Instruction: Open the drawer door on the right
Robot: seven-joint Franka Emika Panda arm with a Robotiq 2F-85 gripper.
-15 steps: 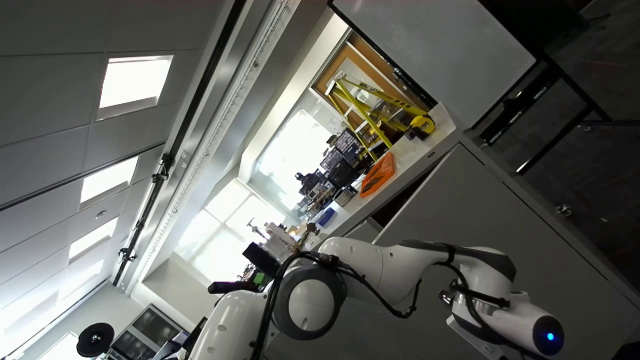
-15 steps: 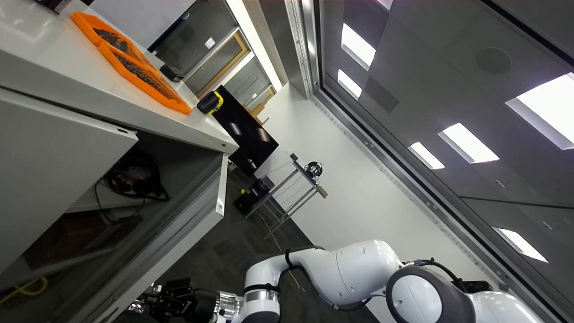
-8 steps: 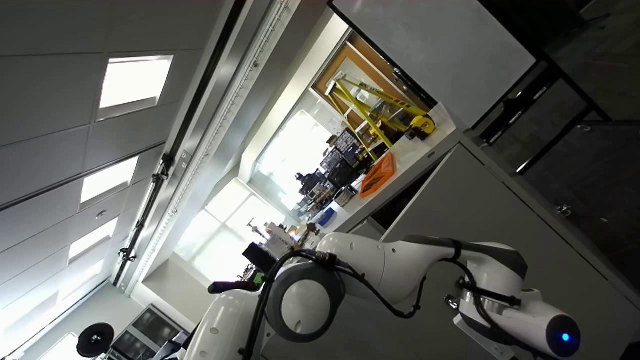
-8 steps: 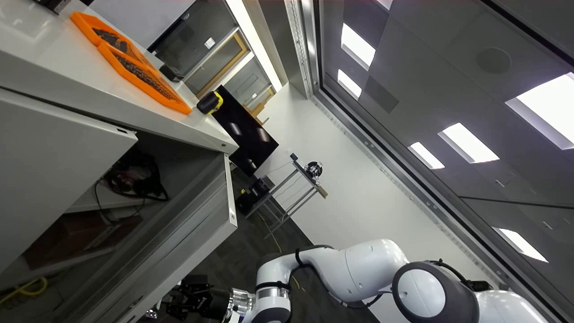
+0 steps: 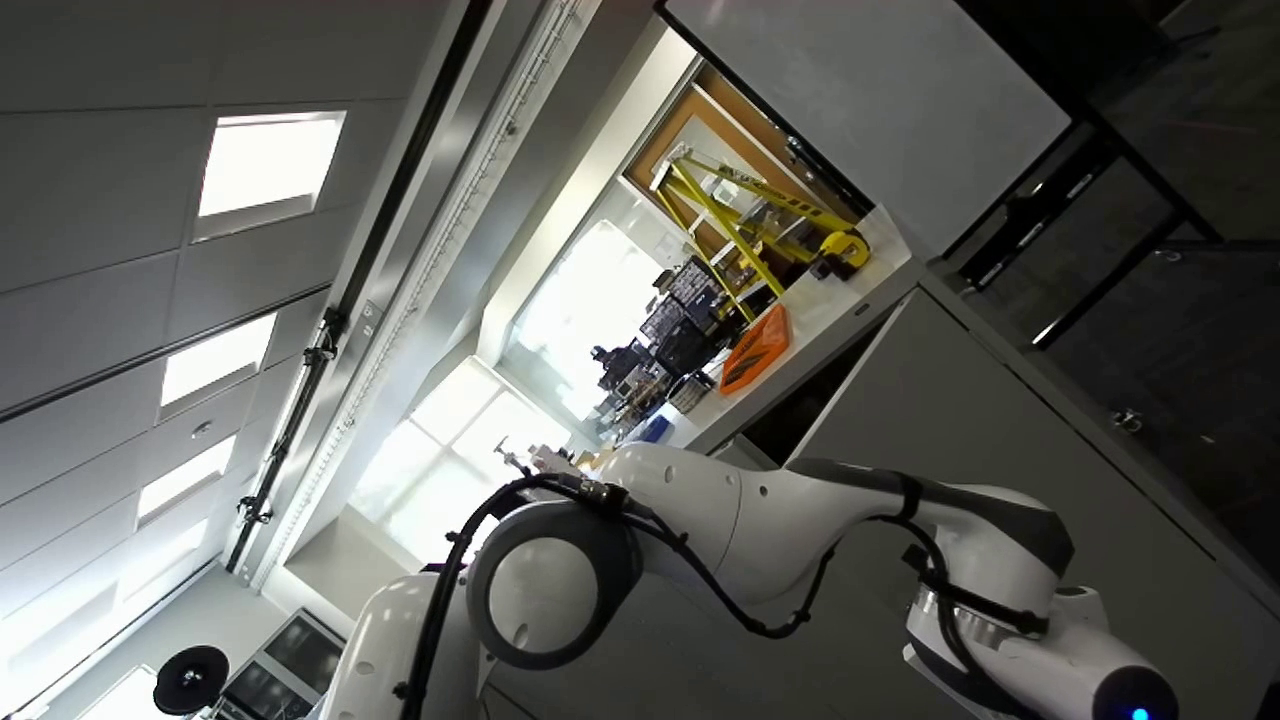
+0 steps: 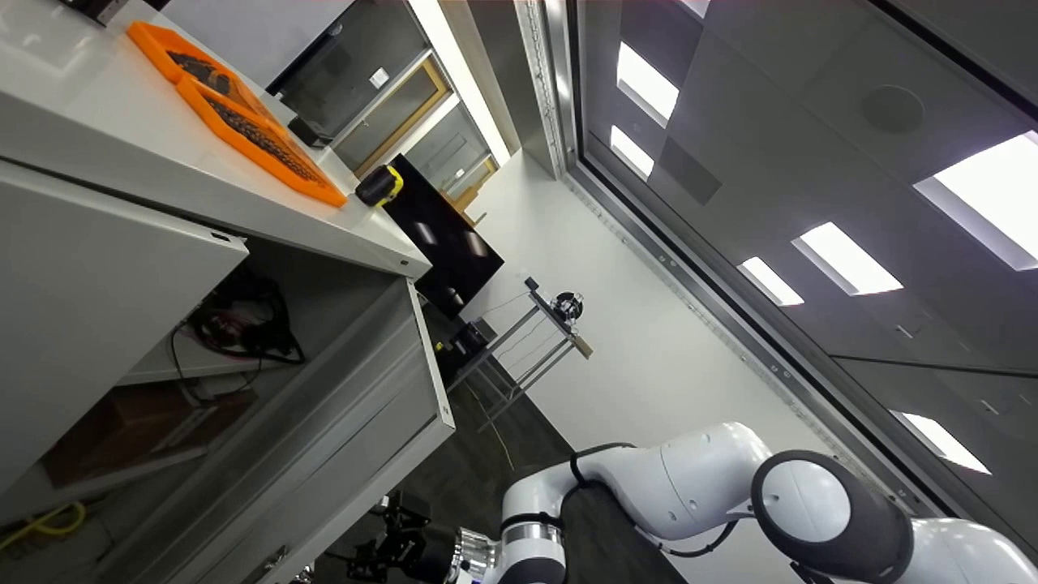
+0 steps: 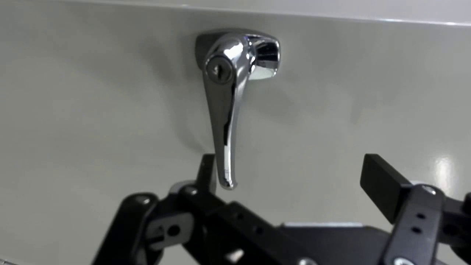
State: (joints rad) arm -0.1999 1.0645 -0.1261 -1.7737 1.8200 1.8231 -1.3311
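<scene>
The drawer door [image 6: 349, 442] is a plain pale panel, swung out from the cabinet, its inner side facing me in an exterior view; its outer face [image 5: 960, 400] shows in another. On that outer face, in the wrist view, sits a chrome lever handle [image 7: 222, 110] with a keyhole. My gripper [image 7: 290, 167] is open, its black fingers wide apart. The lever's tip lies within the gap, right beside the left finger [image 7: 206, 171]; whether they touch I cannot tell. In an exterior view the gripper [image 6: 366, 539] is on the door's outer side; the arm mostly hides it elsewhere.
A matching cabinet door [image 6: 97, 324] stands beside the gap, with cables [image 6: 251, 328] inside. On the countertop [image 6: 97, 97] lie an orange tool tray [image 6: 268, 154] and a yellow-black tape measure [image 6: 381, 186]. A wheeled whiteboard [image 5: 880, 110] stands past the cabinet's end.
The door has swung further out, widening the dark gap to the cabinet. The arm has moved outward along with it, and the gripper now stands slightly farther from the door.
</scene>
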